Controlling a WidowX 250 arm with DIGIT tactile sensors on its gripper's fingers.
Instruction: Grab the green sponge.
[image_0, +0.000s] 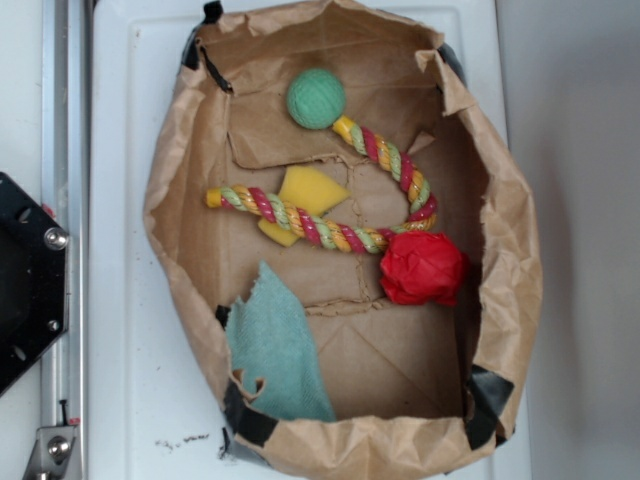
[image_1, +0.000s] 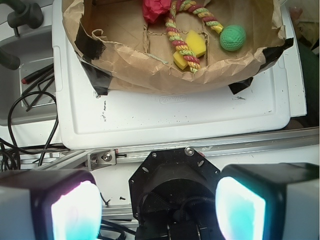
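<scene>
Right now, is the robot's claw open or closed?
Open. In the wrist view the gripper has its two fingers far apart with nothing between them, well short of the paper bag.

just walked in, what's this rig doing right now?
A WidowX arm is set to grab a green sponge, but nothing is held yet. Its end effector hangs open outside the brown paper bag tray, over the arm's base. Inside the tray lie a flat teal-green piece that is probably the sponge, a round green knitted ball, a yellow sponge under a multicoloured braided rope, and a crumpled red lump.
</scene>
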